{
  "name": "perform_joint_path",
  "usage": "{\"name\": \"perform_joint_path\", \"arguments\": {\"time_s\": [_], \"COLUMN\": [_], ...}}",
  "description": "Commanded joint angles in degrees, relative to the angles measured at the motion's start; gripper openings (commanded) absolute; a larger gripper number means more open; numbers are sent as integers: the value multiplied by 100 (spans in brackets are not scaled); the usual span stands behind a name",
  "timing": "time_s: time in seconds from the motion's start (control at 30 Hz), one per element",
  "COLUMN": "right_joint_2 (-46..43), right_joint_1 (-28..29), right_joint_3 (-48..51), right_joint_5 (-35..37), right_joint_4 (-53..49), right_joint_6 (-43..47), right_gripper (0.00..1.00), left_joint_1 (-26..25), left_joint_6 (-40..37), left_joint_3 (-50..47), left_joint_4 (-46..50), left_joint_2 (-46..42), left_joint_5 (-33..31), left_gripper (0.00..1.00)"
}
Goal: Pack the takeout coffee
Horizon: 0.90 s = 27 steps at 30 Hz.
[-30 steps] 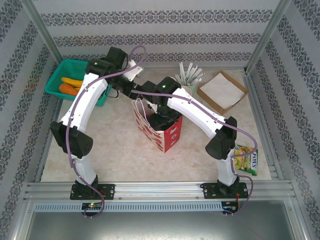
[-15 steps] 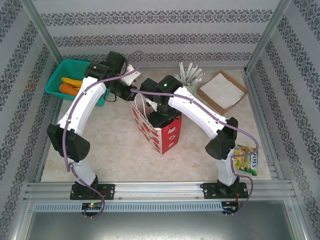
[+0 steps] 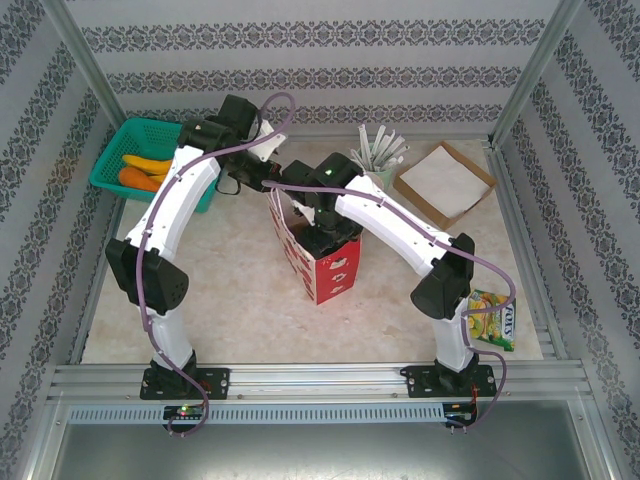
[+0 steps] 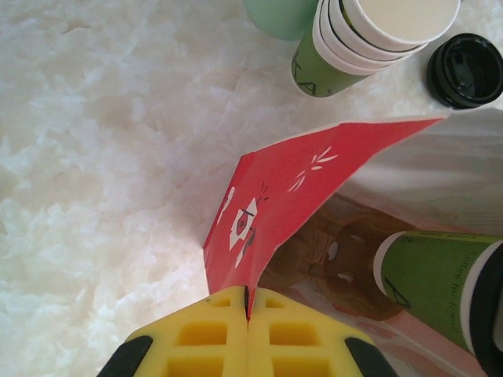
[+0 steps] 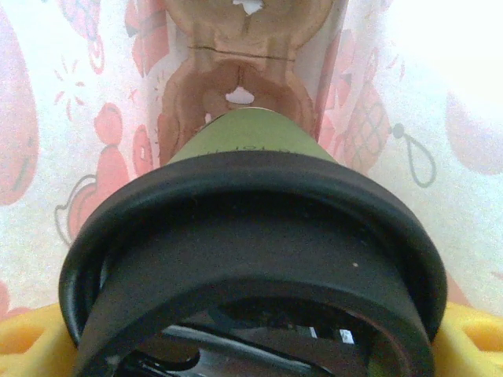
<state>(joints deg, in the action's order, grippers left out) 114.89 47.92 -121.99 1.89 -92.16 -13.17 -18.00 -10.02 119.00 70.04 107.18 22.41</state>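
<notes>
Two jobs are running: the left end effector (image 4: 247,302) is pinching the red paper bag (image 4: 291,184) by its rim to hold its mouth open, while the right end effector (image 5: 251,345) is gripping the lidded takeout coffee (image 5: 250,145) inside it.

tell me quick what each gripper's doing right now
left gripper: shut on the edge of the paper bag.
right gripper: shut on the takeout coffee, inside the bag.

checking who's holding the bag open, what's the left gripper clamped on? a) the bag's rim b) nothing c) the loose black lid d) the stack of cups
a: the left gripper is shut on the red rim of the bag, while the right gripper holds the cup inside it.
</notes>
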Motion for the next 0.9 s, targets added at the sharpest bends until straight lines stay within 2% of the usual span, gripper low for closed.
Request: {"name": "perform_joint_path", "arguments": {"time_s": [0.0,0.3,0.87], "right_joint_2": [-73,146,270], "right_joint_1": [-89,-135,-90], "right_joint_3": [149,57,-85], "right_joint_5": [-138,-73,-136], "right_joint_4": [-930,-928,-780], "right_joint_6": [-198,-411,-522], "right_gripper": [36,36,36], "left_joint_1": [-15,-17,-3], "left_joint_6": [323,692,897], "left_joint_3": [-113,-445,-746], "left_joint_4": [-128,-744,-960], "left_joint_2": [-160,-460,-811], "left_joint_5": [-66,-124,-324], "left_gripper": [0,0,0]}}
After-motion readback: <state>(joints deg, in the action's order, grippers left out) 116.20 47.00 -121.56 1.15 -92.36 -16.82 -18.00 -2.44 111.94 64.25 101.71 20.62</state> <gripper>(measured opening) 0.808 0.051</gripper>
